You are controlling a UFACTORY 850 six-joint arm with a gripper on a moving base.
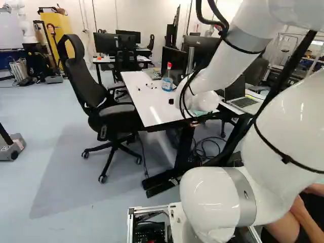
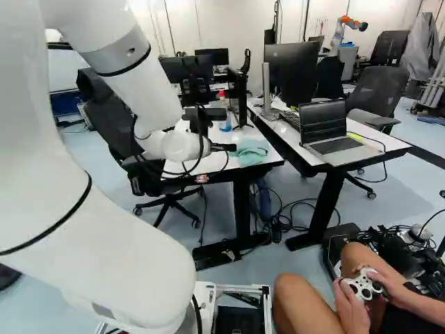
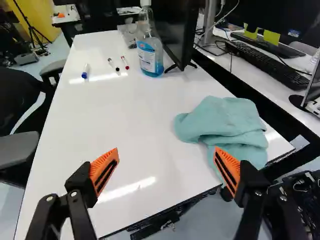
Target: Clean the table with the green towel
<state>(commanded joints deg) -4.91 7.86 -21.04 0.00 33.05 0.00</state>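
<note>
- The claw (image 3: 167, 172) hangs above the near end of the white surface (image 3: 120, 115), orange pads spread wide, nothing between them.
- And there's the green towel (image 3: 225, 127), bunched in a loose heap at the near corner of the surface, on the side where the monitor (image 3: 175, 30) stands.
- Key relation here: seen from the wrist, the towel lies ahead of the claw and off to the side of one finger (image 3: 227, 167), whose pad overlaps the towel's near edge. Whether they touch, I can't tell.
- The towel's long axis is hard to call; the heap seems to run slightly from the monitor side down toward the corner, with one fold close to the edge.
- In the right base view the towel (image 2: 250, 153) sits just beyond the end of the arm, so the reach is short.
- Further up the surface: a spray bottle (image 3: 150, 47) with blue liquid, and a few markers (image 3: 116, 64) lying loose, all well apart from the towel.
- My read: getting hold of the cloth would mean shifting sideways toward the corner so the heap comes between the pads, then dropping onto it.
- Worth watching: that fold near the edge could slip off the surface if nudged outward.
- The white top shows glare but no marks I can make out, so how far the wiping stands is not settled from here.
</note>
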